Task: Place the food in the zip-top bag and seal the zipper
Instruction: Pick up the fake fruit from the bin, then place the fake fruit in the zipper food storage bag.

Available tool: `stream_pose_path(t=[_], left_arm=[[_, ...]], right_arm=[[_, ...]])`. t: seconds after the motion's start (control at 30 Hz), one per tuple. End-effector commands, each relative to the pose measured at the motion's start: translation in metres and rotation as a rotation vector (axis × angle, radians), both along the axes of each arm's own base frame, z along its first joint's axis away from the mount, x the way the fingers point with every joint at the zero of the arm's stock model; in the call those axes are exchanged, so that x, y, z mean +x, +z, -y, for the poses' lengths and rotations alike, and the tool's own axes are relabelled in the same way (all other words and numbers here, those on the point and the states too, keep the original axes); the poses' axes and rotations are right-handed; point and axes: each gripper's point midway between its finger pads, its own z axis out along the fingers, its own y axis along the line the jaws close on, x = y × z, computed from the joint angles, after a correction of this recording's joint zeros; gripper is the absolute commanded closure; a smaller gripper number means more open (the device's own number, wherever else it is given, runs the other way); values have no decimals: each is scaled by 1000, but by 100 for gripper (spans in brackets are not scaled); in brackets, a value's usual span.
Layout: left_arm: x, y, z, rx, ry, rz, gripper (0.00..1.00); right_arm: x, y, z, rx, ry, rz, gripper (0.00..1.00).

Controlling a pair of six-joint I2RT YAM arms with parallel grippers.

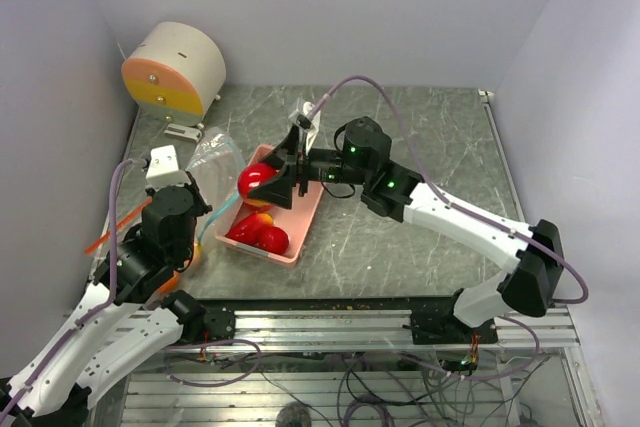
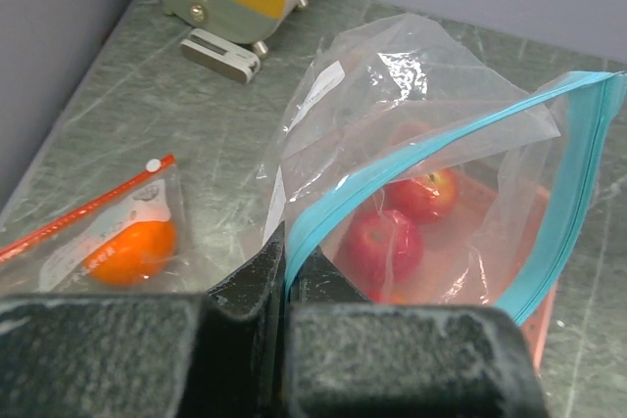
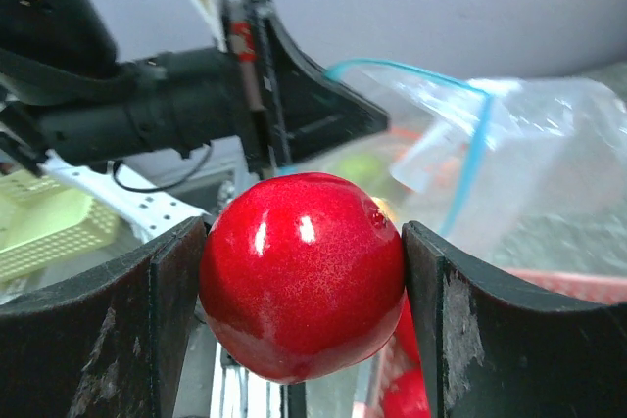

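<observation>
My left gripper (image 2: 284, 266) is shut on the teal zipper (image 2: 441, 149) of the clear zip-top bag (image 2: 392, 85) and holds its mouth up and open. Two red apples (image 2: 385, 242) show through the plastic. In the top view the bag (image 1: 213, 157) stands left of the pink basket (image 1: 303, 230). My right gripper (image 3: 304, 281) is shut on a glossy red apple (image 3: 304, 276) and holds it above the basket's far left corner (image 1: 253, 180), beside the bag mouth (image 3: 470, 159). More red apples (image 1: 270, 238) and a yellow-orange fruit (image 1: 262, 217) lie in the basket.
A small pouch with a red zip strip holds an orange (image 2: 132, 250) on the table left of the bag. A round cream and yellow device (image 1: 175, 69) stands at the back left. Walls close in on the left, back and right.
</observation>
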Motion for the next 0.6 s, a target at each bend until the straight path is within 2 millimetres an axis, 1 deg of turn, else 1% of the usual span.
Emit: stream_pose_path(t=[0.0,0.13,0.23,0.33,0.4,0.5,0.57], left_arm=[[6,7,18,-97,-59,40,93],[6,7,27,-141,-95,48,93],[6,7,37,-178,-136,52,93],[6,4,45,-211,-171,46,93],[5,4,50,-234,-192,44,93],[1,4,54,-266,-216,44,93],[-1,5,54,-286,-222,51,93]], right_arm=[[-28,27,-17,154,215,-6,62],[-18,17,-31,178,211,-51,63],[-6,14,-39,188,168,-82,63],[20,5,-42,174,28,-100,63],[41,-10,-41,125,-108,-98,63],[71,-30,-33,56,-298,-99,61],[87,-44,-28,-4,-404,-98,60]])
